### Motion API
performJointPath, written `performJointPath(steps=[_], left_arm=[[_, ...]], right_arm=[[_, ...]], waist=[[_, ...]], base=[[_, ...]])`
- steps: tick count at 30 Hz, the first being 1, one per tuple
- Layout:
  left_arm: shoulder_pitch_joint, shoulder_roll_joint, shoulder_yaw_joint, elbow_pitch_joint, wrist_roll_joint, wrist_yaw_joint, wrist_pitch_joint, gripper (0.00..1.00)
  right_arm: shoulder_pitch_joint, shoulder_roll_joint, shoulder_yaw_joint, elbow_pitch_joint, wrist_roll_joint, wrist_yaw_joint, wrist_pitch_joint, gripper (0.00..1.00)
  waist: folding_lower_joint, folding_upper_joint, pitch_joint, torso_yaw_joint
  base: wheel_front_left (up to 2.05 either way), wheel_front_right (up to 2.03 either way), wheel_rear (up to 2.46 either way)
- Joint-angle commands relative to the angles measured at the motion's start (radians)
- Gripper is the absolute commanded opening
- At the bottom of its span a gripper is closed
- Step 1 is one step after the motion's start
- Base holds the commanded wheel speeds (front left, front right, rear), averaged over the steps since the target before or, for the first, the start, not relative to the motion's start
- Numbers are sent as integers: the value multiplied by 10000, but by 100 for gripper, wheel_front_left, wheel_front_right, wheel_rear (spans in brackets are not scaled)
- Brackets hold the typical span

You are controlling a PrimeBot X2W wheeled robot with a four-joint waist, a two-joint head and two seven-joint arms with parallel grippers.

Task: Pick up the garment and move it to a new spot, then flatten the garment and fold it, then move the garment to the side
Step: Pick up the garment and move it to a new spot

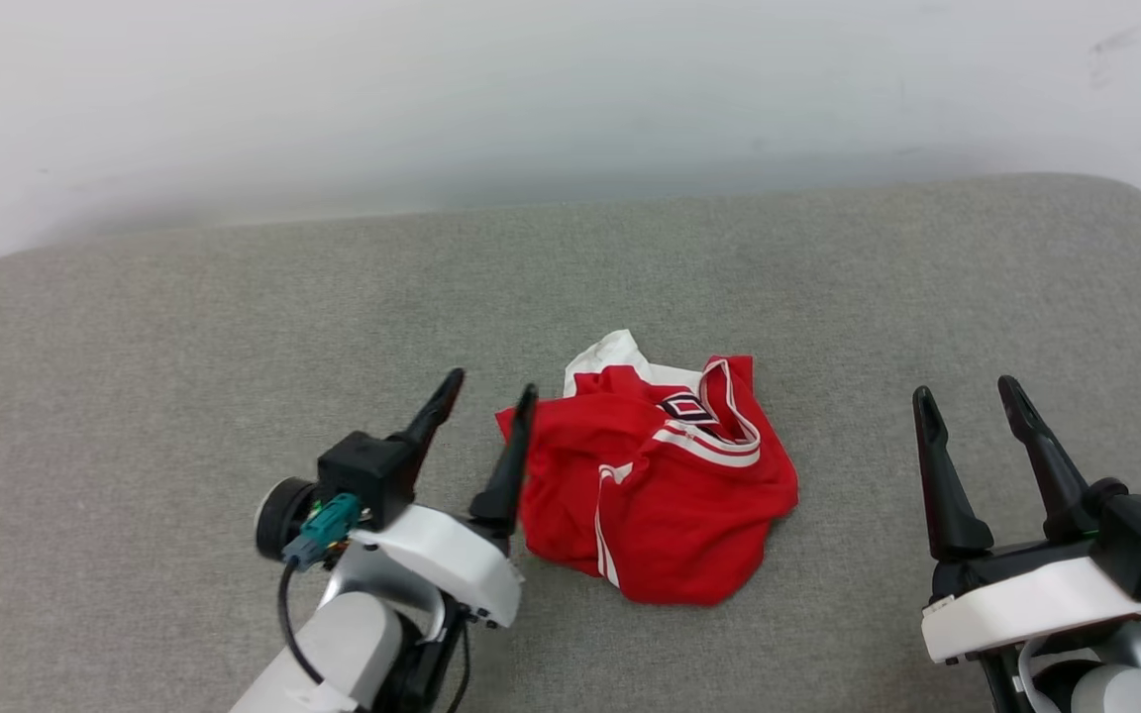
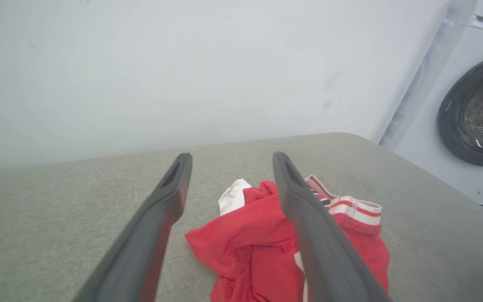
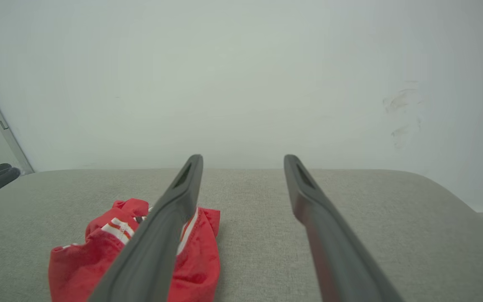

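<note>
Presently, head view: left gripper (image 1: 492, 384) jaws apart, empty; crumpled garment (image 1: 660, 495) lies on the grey cushion (image 1: 234, 327), just beside its inner finger. Right gripper (image 1: 965, 387) jaws apart, garment well off to their left. Left wrist view: garment beneath the spread fingers, partly behind the right one. Right wrist view: garment behind the left finger.
</note>
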Motion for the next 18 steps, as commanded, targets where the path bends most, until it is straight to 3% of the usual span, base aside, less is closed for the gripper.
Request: performJointPath(steps=[1,9,18], left_arm=[[209,75,108,-22,3,93,-58,100],[1039,587,1488,-324,184,755,-243,100],[2168,1131,2763,-794,384,777,-256,100]], right_arm=[[163,12,-11,-42,-42,22,16,100],[620,14,-20,-158,-59,22,213,100],[996,14,-19,-338,-67,22,414,100]], waist=[[1,0,-97,84],[1,0,-489,299],[1,0,-824,344]], base=[[0,0,0],[0,0,0],[0,0,0]])
